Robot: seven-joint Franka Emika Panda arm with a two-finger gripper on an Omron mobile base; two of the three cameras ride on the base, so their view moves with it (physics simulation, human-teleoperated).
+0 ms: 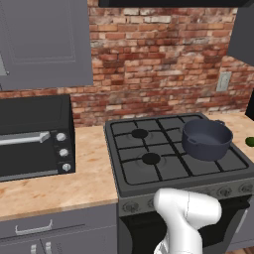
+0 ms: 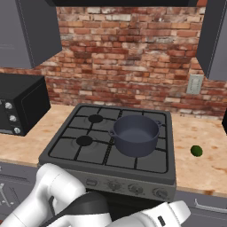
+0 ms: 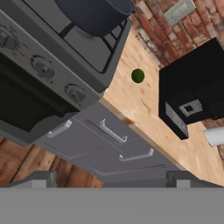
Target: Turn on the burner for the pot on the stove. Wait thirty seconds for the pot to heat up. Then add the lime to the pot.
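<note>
The pot sits on the stove, right-hand side, over the front-right grate section — no flame seen under it in either base view. The lime lies on the table just right of the stove, at about 3 o'clock from the pot, well apart from it. Knob row runs along the stove front below the grates.

The arm hangs low in front of the oven door. The pincer points up at the stove's front corner; its two fingertips stand far apart at the bottom of the hand view — released, nothing between them.

My read: burner step not yet done, knob not touched. To do it well — pick the knob that maps to the pot's burner, likely one of the right-end ones, which the frames can't confirm. Come at it square to the front panel, fingers straddling the knob, clench, then twist. Don't clip the drawer handles below the table edge. Black box beyond the lime stays clear of this move.
</note>
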